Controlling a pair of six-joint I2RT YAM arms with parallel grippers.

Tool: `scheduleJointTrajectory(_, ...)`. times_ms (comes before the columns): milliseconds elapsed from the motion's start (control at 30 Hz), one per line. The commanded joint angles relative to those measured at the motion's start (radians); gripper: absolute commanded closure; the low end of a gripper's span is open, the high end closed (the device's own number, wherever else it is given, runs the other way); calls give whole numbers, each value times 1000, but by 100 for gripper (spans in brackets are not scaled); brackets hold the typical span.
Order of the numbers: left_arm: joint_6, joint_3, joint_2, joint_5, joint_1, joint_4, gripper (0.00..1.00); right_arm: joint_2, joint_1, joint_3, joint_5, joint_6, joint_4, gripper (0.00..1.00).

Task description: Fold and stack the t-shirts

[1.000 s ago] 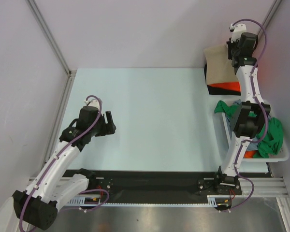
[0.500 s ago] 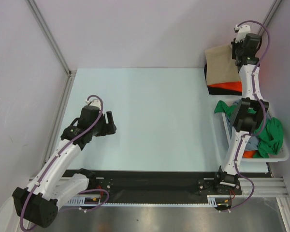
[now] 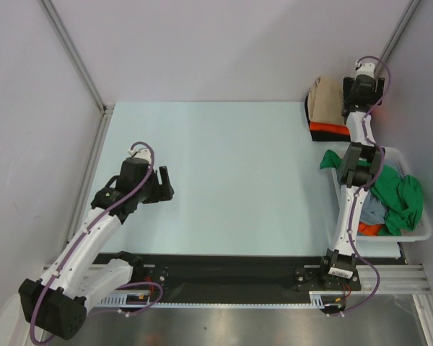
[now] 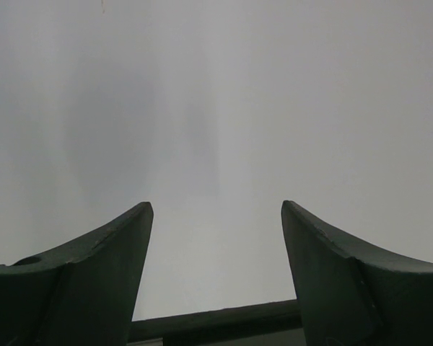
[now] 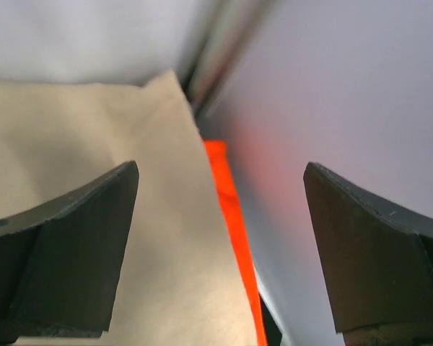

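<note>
Right gripper (image 5: 220, 167): jaws spread wide, nothing between them. It hangs over the far right corner of the pale blue-green table (image 3: 224, 173), above the stack.

Stack, far right corner, close to the wall: folded tan cloth t-shirt (image 3: 323, 97) on top, bright orange cloth t-shirt (image 3: 333, 127) under it with its near edge showing, a black cloth layer (image 3: 319, 135) at the bottom. In my right wrist view the tan cloth fills the left and centre below my fingers, and a thin strip of orange runs along its right edge. I cannot tell whether my fingertips touch the tan cloth.

Left gripper (image 4: 216, 209): jaws also wide apart, holding nothing. It hovers well above bare table on the left side, well apart from the stack; the left wrist view shows only the plain surface between the fingers.

White plastic laundry basket (image 3: 424, 229) at the near right, beside my right arm: crumpled green cloth t-shirt (image 3: 404, 198) spilling across it, grey-blue cloth t-shirt (image 3: 373, 210) bunched underneath.
</note>
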Motion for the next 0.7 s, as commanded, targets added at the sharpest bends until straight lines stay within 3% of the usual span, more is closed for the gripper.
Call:
scheduleJointTrajectory(0,20,-7,-24,17,6,32,22,-141,6,-24,152,157,205,0)
scheduleJointTrajectory(167,21,-5,-33,22,6,32,22,-364,9,-303,-61,427,292,0)
scheduleJointTrajectory(233,21,-5,-42,22,6,34,22,-367,6,-338,-185,486,309,0)
scheduleJointTrajectory(400,21,-9,-56,21,6,37,22,-274,17,-306,-346,583,297,0)
scheduleJointTrajectory(467,21,-9,-55,22,6,35,22,-237,24,-294,-342,586,310,0)
scheduleJointTrajectory(667,21,-9,-52,21,6,34,22,-11,29,-107,-474,612,254,0)
